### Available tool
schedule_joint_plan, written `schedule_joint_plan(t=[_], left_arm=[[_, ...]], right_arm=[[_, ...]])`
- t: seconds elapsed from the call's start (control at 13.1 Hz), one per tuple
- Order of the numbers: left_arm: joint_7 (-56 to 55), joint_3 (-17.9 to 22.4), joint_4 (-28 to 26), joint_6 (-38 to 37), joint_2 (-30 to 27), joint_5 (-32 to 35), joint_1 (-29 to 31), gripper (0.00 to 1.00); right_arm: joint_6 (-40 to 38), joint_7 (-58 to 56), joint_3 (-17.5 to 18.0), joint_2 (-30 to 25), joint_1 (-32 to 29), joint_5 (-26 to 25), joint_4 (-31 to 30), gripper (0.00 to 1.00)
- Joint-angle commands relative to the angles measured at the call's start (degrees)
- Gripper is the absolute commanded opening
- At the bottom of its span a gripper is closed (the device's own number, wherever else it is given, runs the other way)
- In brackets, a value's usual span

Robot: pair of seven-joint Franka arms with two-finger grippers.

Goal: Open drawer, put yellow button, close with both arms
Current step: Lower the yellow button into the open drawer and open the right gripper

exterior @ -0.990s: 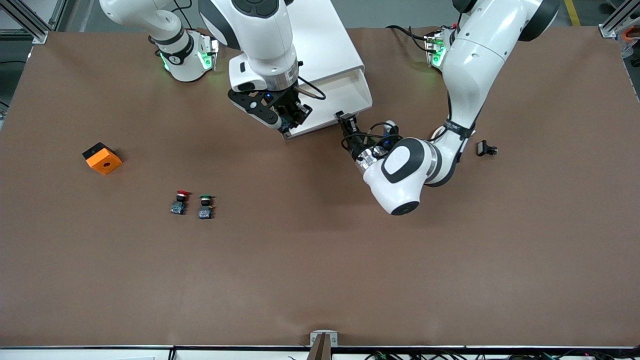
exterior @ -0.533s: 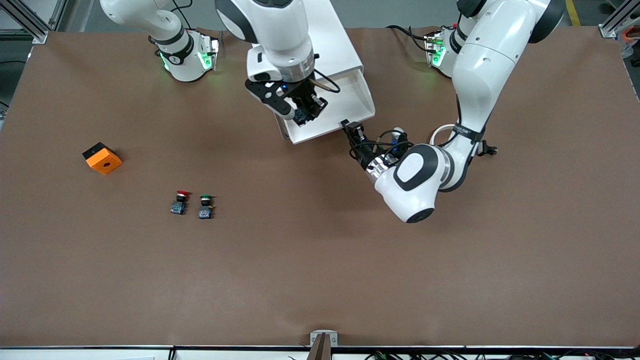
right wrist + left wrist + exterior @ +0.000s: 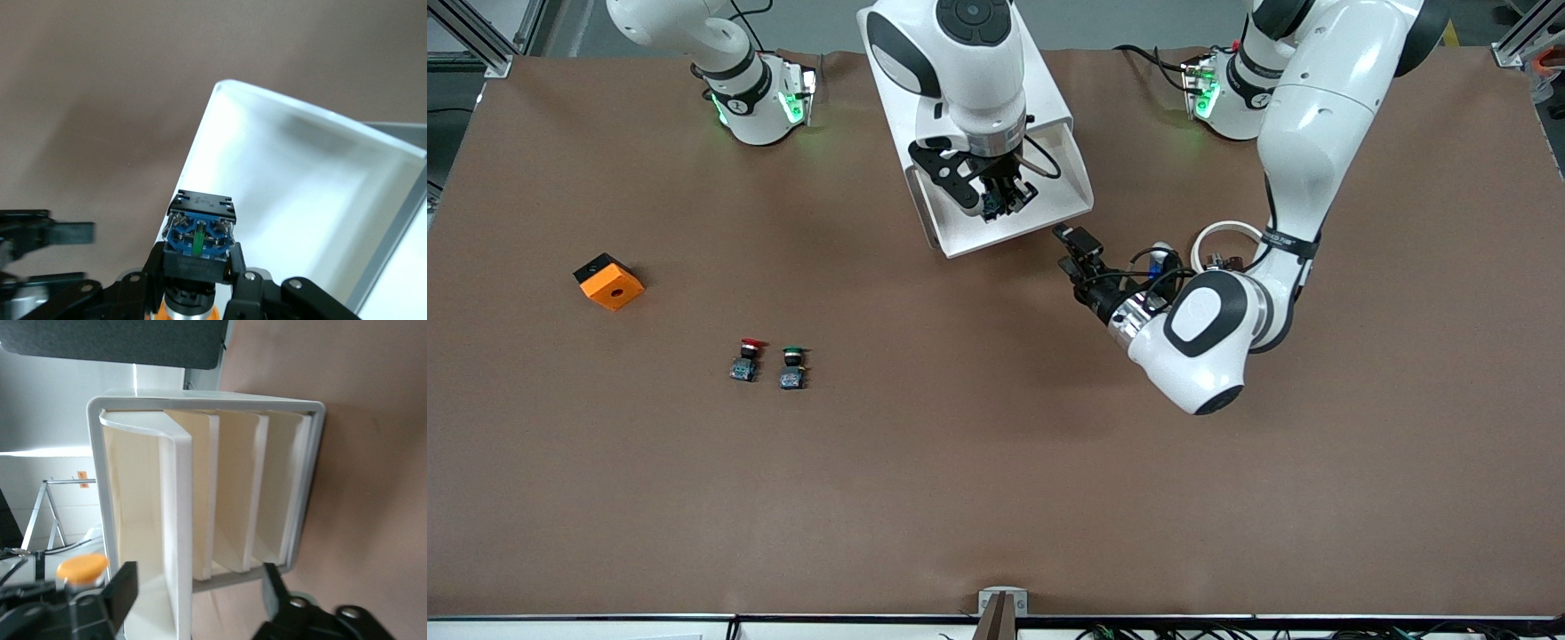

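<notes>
Top drawer (image 3: 1040, 191) pulled out of the white cabinet (image 3: 960, 53), toward the front camera, tray open upward. Right gripper (image 3: 1000, 197) held over the open tray, clamped on the yellow button (image 3: 198, 250); bluish base seen end-on in the right wrist view, yellow cap tucked between the fingers, white tray floor just beneath. Button in the air above the tray.

Left gripper (image 3: 1074, 252) high over the table, just beside the drawer's front corner at the left arm's end, fingers spread apart and gripping nothing. In the left wrist view, spread fingers (image 3: 123, 590) on either side of the drawer's front edge, with the three lower drawers (image 3: 257, 493) shut in the cabinet.

Red button (image 3: 745, 359) and green button (image 3: 791, 367) side by side on the table, much nearer the front camera than the cabinet and toward the right arm's end. Orange block (image 3: 608, 281) farther toward that same end, well apart from both buttons.
</notes>
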Motion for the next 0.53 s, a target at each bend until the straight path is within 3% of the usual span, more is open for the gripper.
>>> schedule_joint_plan(t=[0.0,0.23,0.46], left_arm=[[0.1,3.6,3.4,-0.6,0.3,0.9,0.2,1.00],[1.8,6.6,5.2,-0.7,-0.1,0.9,0.5,1.00],[1.9,6.8,5.3,-1.0,-0.2,1.1,0.4,1.00]], right_arm=[[-0.3,3.3,-0.4,1.5,1.5,1.7,1.0,0.05],[-0.9,3.6,-0.4,2.4,3.0,2.9,0.3,0.05],[-0.9,3.7,-0.4,3.3,3.5,2.9,-0.2,0.06]])
